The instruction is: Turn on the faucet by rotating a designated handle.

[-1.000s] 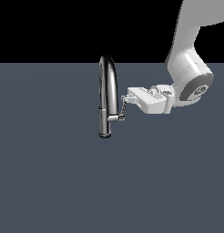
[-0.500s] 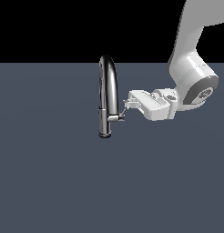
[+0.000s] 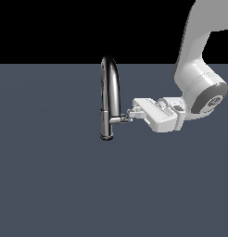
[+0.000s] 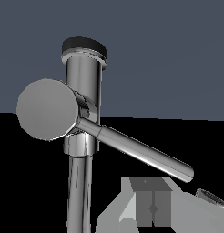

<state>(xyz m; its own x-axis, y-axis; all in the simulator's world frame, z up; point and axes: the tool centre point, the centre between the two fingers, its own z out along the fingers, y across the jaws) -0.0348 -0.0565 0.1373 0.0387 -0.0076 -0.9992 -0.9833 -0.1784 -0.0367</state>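
The chrome gooseneck faucet (image 3: 109, 99) stands upright on the dark floor, with its dark base ring (image 3: 105, 137) at the bottom. A short stub (image 3: 118, 120) sticks out of the body toward the exterior view's right and carries the thin handle lever (image 3: 127, 118). My gripper (image 3: 130, 112) reaches in from the right, its tips right at the lever. In the wrist view the stub's round end cap (image 4: 47, 109) faces the camera. The lever (image 4: 136, 149) runs slanting just past my gripper (image 4: 152, 189). The fingers are pressed together with nothing between them.
My white arm (image 3: 199, 78) comes down from the upper right of the exterior view. A flat dark grey floor (image 3: 55, 185) surrounds the faucet. Nothing else stands in view.
My hand has moved downward beside the faucet. The handle lever has swung down along with the fingertips.
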